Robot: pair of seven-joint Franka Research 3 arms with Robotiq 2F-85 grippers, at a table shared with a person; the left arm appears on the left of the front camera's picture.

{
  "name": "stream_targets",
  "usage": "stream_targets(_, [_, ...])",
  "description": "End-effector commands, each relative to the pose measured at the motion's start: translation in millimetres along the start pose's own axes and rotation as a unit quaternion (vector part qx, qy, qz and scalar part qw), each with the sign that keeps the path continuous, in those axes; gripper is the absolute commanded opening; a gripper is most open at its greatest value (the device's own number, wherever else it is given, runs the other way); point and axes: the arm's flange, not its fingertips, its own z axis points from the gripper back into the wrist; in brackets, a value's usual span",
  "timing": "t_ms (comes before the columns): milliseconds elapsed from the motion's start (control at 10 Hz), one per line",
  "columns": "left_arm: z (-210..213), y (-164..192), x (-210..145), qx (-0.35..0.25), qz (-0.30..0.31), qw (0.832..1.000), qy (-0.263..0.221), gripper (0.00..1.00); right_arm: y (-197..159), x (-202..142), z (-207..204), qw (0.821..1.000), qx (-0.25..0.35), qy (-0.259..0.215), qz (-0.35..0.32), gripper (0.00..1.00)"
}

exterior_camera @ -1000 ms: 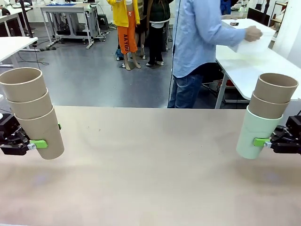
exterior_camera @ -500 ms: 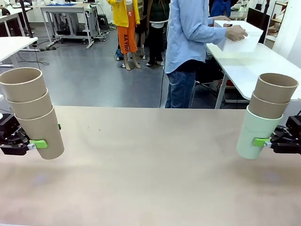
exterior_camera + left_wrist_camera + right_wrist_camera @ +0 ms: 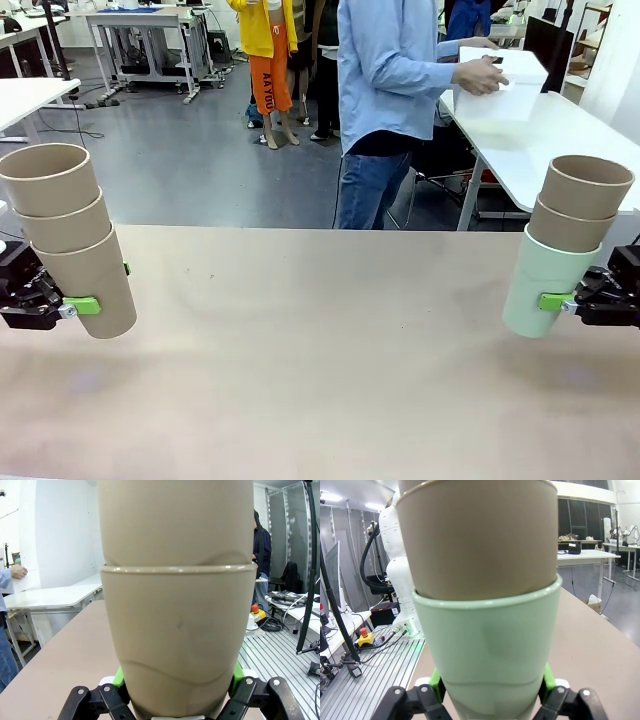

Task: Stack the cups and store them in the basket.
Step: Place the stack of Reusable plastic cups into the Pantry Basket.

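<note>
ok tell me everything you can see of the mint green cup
The mint-green cup is a tall, tapered, handleless tumbler, matte with a rounded rim. It is the bottom of a stack at the table's right side, two tan cups nested inside. It leans, mouth up and tilted right in the front view. The right hand is shut on it near its base, green pads on opposite sides.

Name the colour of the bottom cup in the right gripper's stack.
Pale mint-green cup, clearest in the right wrist view.
</note>
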Motion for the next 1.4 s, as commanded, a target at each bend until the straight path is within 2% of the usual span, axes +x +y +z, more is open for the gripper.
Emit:
stream_targets(0, [-1.2, -0.5, 3.3, -0.001, -0.006, 1.0, -0.004, 0.84, 0.0, 3.3, 0.8, 1.0, -0.001, -0.002, 0.003, 0.87])
stream_targets(1300, [-1.2, -0.5, 3.3, -0.001, -0.006, 1.0, -0.004, 0.84, 0.0, 3.3, 0.8, 1.0, -0.001, -0.002, 0.003, 0.87])
